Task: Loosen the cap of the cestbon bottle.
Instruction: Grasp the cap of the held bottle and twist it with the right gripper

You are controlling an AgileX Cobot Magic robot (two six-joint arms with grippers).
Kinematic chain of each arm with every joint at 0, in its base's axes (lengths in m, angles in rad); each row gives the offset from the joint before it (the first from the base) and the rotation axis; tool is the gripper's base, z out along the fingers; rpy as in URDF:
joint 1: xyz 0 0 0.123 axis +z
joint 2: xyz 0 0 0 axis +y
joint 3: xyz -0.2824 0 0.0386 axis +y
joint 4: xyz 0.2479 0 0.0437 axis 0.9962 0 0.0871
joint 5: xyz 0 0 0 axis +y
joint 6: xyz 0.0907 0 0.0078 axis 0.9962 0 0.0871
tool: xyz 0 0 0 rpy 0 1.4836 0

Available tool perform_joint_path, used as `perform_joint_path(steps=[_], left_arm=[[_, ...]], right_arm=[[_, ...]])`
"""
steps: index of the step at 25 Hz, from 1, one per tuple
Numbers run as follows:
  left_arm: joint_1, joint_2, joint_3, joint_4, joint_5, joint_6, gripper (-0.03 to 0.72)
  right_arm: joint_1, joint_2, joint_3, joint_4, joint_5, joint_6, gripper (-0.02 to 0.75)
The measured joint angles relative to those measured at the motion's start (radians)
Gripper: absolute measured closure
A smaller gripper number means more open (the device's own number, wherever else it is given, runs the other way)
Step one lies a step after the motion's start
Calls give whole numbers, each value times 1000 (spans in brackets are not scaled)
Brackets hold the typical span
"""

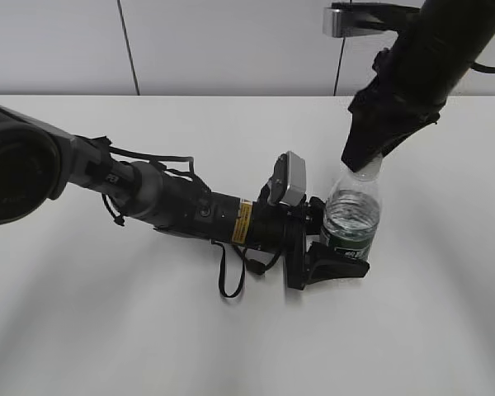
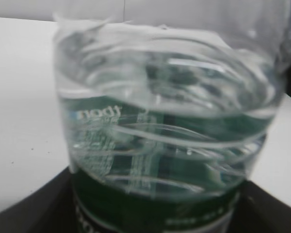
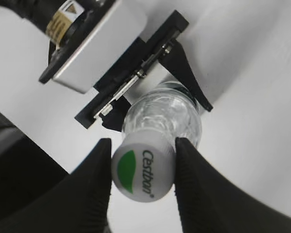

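Observation:
The cestbon bottle (image 1: 351,208) stands upright on the white table, clear with a dark green label band and water inside. My left gripper (image 1: 337,250) comes in from the left and is shut on the bottle's lower body at the label; the bottle fills the left wrist view (image 2: 165,121) between the dark jaws (image 2: 155,216). My right gripper (image 1: 363,162) comes down from above and hides the cap in the exterior view. In the right wrist view the white cap (image 3: 143,174) with its green patch sits between my right fingers (image 3: 143,145), which press on both of its sides.
The white table (image 1: 148,330) lies all round the bottle, with a pale wall behind. The left arm (image 1: 173,202) with its cables lies low across the table's left half. The right arm (image 1: 429,66) hangs down from the upper right.

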Motion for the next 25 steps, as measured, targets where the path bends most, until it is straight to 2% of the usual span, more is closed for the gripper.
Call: perform_joint_path(steps=[5,9,11,13,15,17,21,25], left_arm=[[0,0,0,2,0,4,153],[0,0,0,2,0,4,153],[0,0,0,2,0,3,153],[0,0,0,2,0,0,153],[0,0,0,1,-1,-1,153],[0,0,0,1,-1,-1,153],[0,0,0,1,-1,-1,153],[0,0,0,1,-1,-1,153]], right_arm=[[0,-1,0,11,6,-456,436],[0,-1,0,13,0,-548,436],[0,-1,0,19,-5,-524,417],[0,-1,0,15,-11,-503,334],[0,-1,0,15,-15,-478,214],[0,-1,0,18,-21,-438,157],[0,-17,0,40,-39,-280,127],[0,-48,0,45,-55,41,125]])
